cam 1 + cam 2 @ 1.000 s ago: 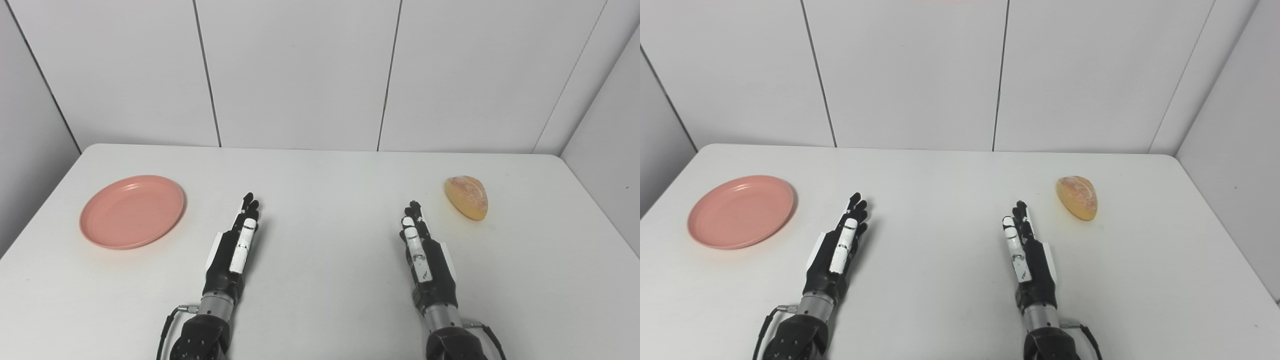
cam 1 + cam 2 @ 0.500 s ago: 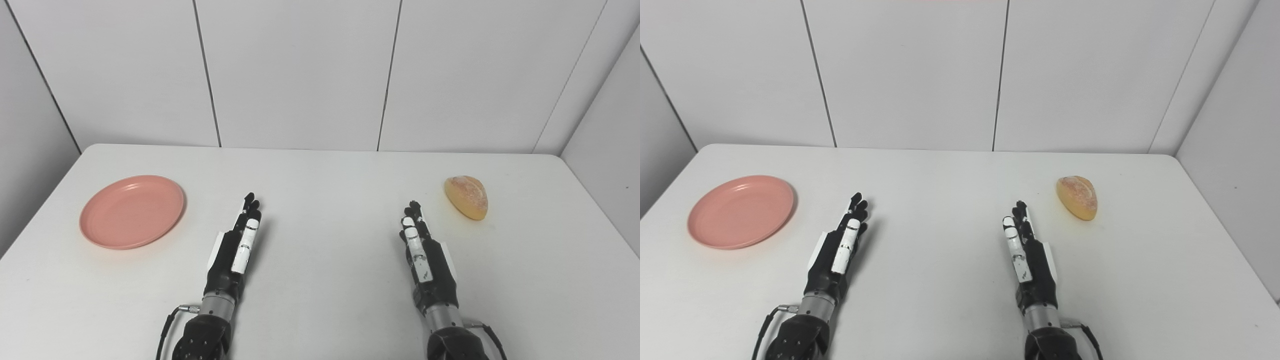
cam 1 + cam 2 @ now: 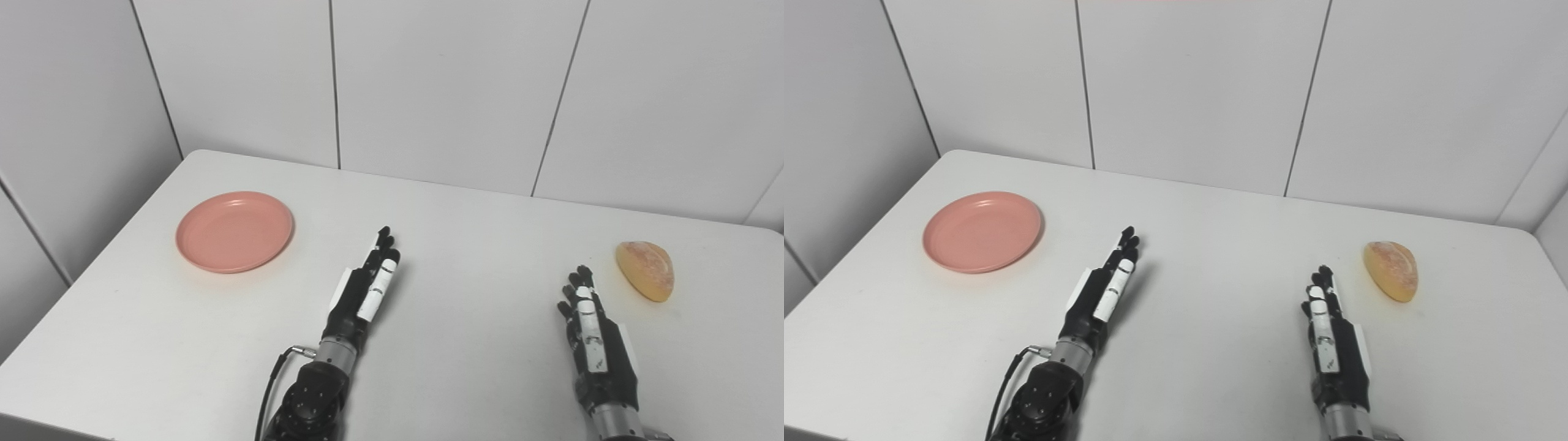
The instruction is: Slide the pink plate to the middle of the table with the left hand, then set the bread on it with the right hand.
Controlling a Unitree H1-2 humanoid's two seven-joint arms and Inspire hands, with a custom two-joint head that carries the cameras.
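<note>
In the left eye view, the pink plate [image 3: 234, 231] lies flat on the white worktop [image 3: 465, 257], toward its far left part. The left hand [image 3: 365, 290] rests low over the worktop to the right of the plate and nearer the camera, its fingers [image 3: 384, 245] stretched out straight and held close side by side, holding nothing. The fingertips point toward the far side and slightly right, so the plate sits off to their left, well apart from them, with bare worktop between. The bread [image 3: 646, 269], a golden oval roll, lies near the right edge. The right hand [image 3: 595, 346] is extended flat, fingers [image 3: 579, 288] straight and slightly fanned, holding nothing. The bread is just ahead and to the right of those fingertips, near but not touching.

In the right eye view, the same layout appears from a little further right. The pink plate [image 3: 982, 231] is on the left of the worktop [image 3: 1213, 245], and the left hand [image 3: 1099, 297] lies to its right with fingers [image 3: 1126, 245] straight and together, the plate clearly separated from them. The bread [image 3: 1391, 270] is up and to the right of the right hand [image 3: 1334, 349], whose fingers [image 3: 1322, 283] are straight and a little apart; a gap of worktop shows between the fingertips and the roll. A black cable [image 3: 1007, 380] loops beside the left wrist.
</note>
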